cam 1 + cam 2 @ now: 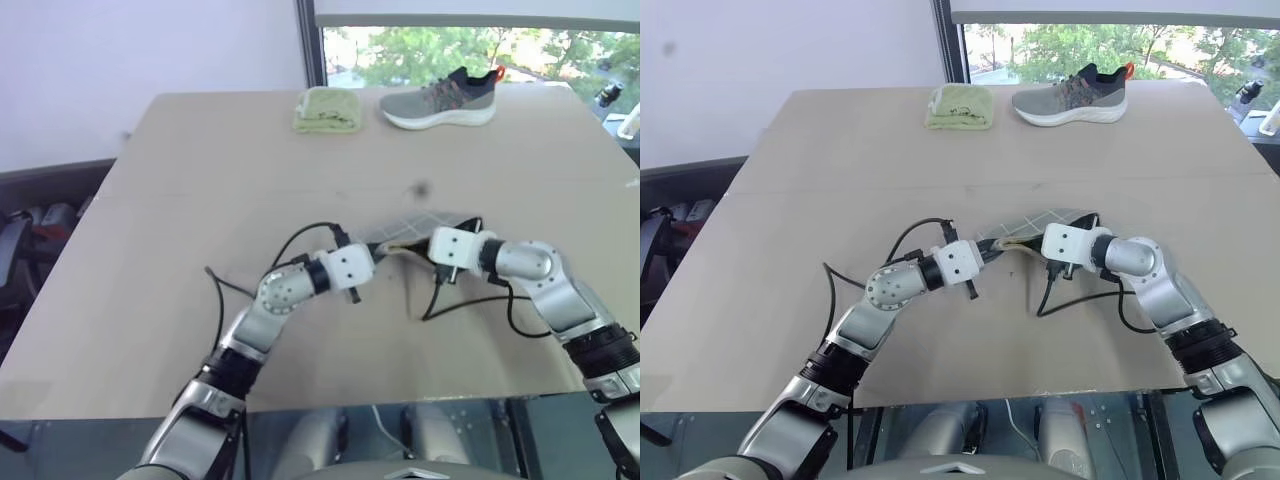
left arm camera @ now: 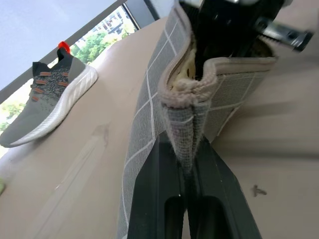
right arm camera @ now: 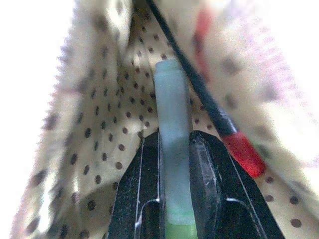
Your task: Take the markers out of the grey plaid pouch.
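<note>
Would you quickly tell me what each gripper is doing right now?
Left gripper: shut on the grey plaid pouch at its edge.
Right gripper: inside the pouch, shut on the light green marker.

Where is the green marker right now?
The green marker is inside the grey plaid pouch, pinched by the right gripper, beside the red marker.

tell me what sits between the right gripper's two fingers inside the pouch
The light green marker sits between the right gripper fingers, as the right wrist view shows, inside the grey plaid pouch with its dotted lining. The red marker lies beside it, outside the grip.
</note>
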`<state>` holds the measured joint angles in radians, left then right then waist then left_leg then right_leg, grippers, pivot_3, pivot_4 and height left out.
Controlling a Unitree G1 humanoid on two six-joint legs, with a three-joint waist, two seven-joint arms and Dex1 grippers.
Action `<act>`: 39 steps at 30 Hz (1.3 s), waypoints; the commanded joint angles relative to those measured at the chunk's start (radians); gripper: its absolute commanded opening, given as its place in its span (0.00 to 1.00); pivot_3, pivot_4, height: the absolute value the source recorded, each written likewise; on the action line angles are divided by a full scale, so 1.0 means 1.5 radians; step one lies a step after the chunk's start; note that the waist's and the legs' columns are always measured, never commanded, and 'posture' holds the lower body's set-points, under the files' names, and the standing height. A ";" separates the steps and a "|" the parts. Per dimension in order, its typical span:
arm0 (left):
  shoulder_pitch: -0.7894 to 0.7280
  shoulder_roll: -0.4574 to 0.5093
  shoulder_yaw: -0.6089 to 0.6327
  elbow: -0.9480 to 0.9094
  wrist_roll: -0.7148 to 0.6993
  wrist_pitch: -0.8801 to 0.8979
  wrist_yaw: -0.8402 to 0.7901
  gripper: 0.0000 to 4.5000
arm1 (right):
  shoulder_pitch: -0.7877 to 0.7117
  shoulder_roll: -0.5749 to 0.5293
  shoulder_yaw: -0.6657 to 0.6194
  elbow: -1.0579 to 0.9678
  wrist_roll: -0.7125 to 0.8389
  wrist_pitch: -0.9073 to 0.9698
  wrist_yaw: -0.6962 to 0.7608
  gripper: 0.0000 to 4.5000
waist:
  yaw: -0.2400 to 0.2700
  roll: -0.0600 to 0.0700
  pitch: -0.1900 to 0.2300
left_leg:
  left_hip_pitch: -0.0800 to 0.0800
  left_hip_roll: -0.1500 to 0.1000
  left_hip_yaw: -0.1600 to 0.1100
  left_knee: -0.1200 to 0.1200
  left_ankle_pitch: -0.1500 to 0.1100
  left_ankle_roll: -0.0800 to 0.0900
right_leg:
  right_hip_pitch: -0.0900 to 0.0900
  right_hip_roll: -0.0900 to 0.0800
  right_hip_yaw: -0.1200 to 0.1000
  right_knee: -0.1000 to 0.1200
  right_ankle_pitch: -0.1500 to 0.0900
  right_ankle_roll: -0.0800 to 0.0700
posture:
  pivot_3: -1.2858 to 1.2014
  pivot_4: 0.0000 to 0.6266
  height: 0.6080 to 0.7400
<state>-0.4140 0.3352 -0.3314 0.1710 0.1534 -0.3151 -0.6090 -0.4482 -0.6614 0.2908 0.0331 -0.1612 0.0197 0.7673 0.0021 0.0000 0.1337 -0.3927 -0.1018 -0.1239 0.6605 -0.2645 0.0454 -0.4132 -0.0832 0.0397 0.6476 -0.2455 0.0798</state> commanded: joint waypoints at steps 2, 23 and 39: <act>-0.007 0.025 0.011 0.035 0.047 -0.026 0.035 0.00 | 0.034 -0.005 -0.099 -0.118 0.120 0.049 0.031 0.05 | 0.000 0.000 0.000 | 0.000 0.000 0.000 0.000 0.000 0.000 | 0.000 0.000 0.000 0.000 0.000 0.000 | 0.52 0.24 1.00; -0.040 0.019 0.040 0.091 0.044 -0.021 0.057 0.00 | 0.157 -0.203 -0.178 -0.198 0.243 0.282 0.096 0.05 | 0.008 -0.001 0.001 | -0.002 0.000 0.000 0.001 0.000 0.000 | 0.000 -0.002 -0.001 0.000 0.000 0.000 | 0.52 0.24 1.00; -0.011 0.017 0.056 0.046 0.023 0.005 0.047 0.00 | 0.064 -0.142 -0.234 -0.103 0.216 0.258 0.017 0.76 | 0.001 -0.001 0.001 | -0.002 0.001 0.001 0.003 0.000 0.000 | -0.001 -0.002 0.001 0.003 0.000 0.000 | 0.52 0.24 1.00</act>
<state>-0.4271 0.3625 -0.2631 0.2852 0.2100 -0.3087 -0.5393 -0.3044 -0.9038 -0.0128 -0.0261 0.0834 0.3670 0.7973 0.0035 -0.0017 0.1349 -0.3950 -0.1007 -0.1220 0.6649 -0.2648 0.0457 -0.4145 -0.0863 0.0415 0.6528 -0.2454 0.0799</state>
